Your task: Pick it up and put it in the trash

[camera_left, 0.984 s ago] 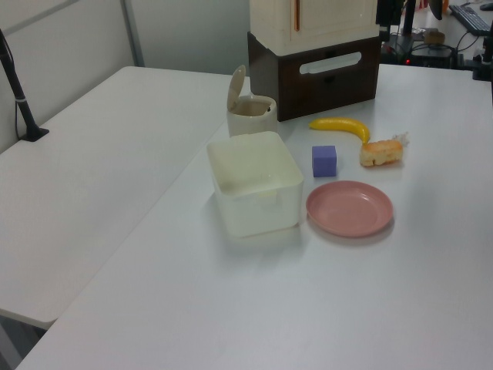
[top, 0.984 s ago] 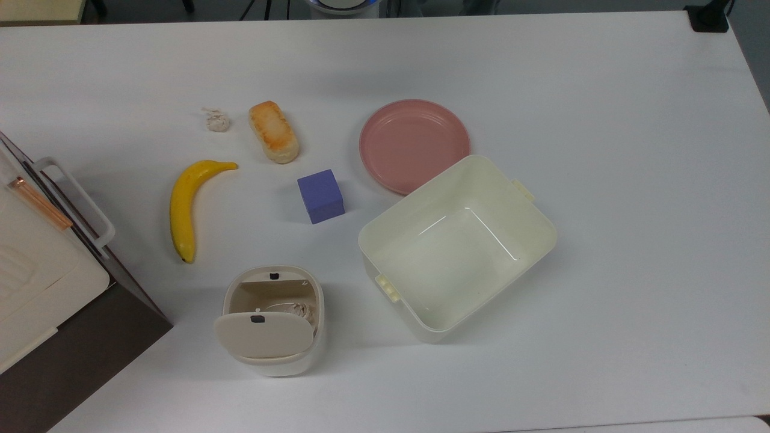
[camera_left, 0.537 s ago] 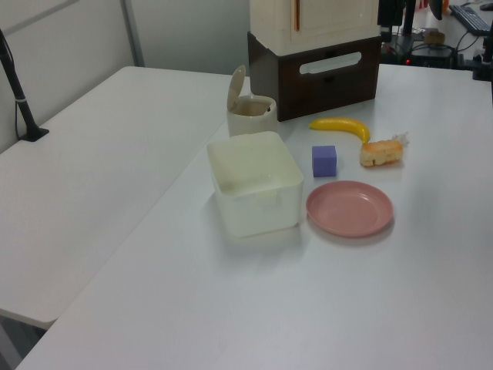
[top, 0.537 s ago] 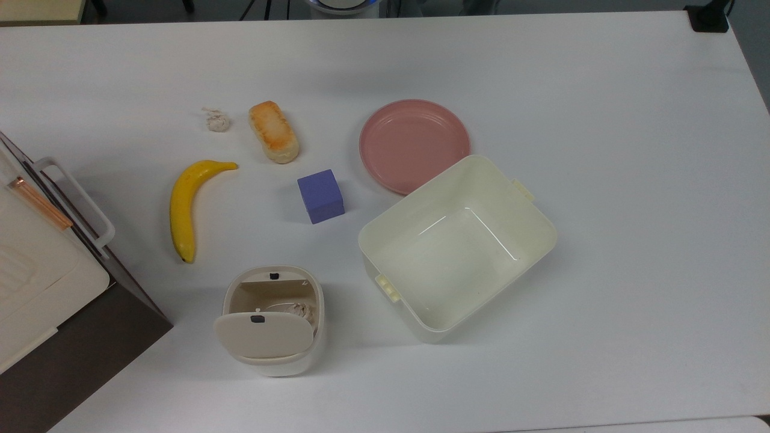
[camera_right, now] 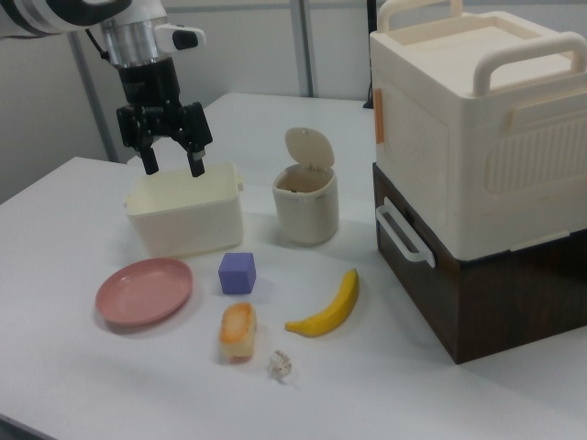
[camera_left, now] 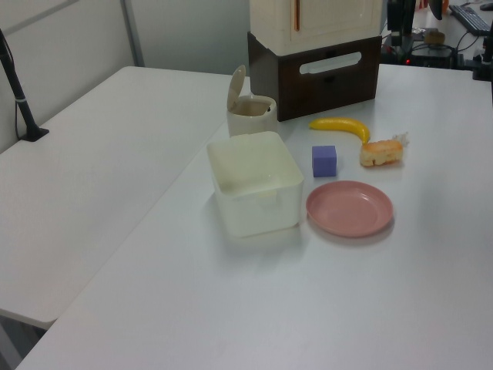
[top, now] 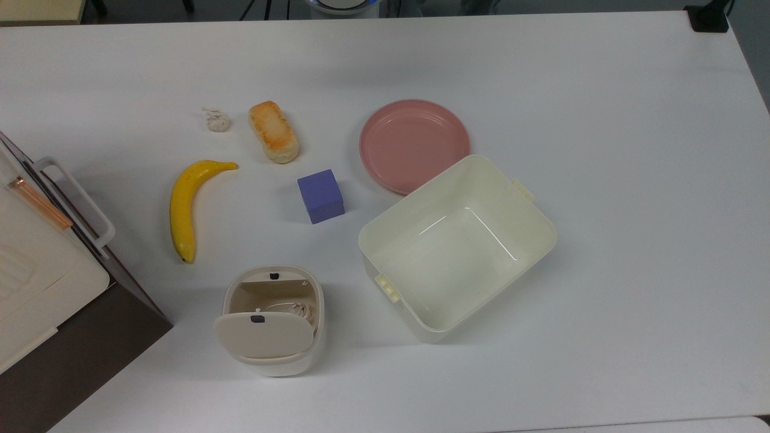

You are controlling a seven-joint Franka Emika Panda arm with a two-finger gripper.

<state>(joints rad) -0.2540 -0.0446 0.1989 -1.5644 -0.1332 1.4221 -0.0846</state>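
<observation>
Nothing on the tabletop (top: 601, 120) has shifted since the earlier top and left views: every object lies where it lay a second ago.

The paper wad (top: 217, 121) sits alone on the tabletop, just beside the bread roll (top: 274, 132) on the top view's left, apart from it and untouched. It is a roundish crumple with no clear long axis; a few frayed bits stick out toward the top view's upper left. In the right view the paper wad (camera_right: 281, 365) is at the near edge, just right of the bread roll (camera_right: 237, 331). In the left view it peeks out at the roll's far right end (camera_left: 400, 139).

The trash bin (top: 272, 320) stands well apart from the wad, past the banana (top: 185, 204), toward the top view's bottom. Its flap lid (top: 263, 335) is swung up (the black knob is visible), and something crumpled lies inside.

In the right view the gripper (camera_right: 171, 166) hangs above the cream tub (camera_right: 184, 212), its fingers (camera_right: 195, 161) spread wide and holding nothing, pointing straight down.

The blue cube (top: 320, 196) and pink plate (top: 414, 144) lie between roll and tub.
</observation>
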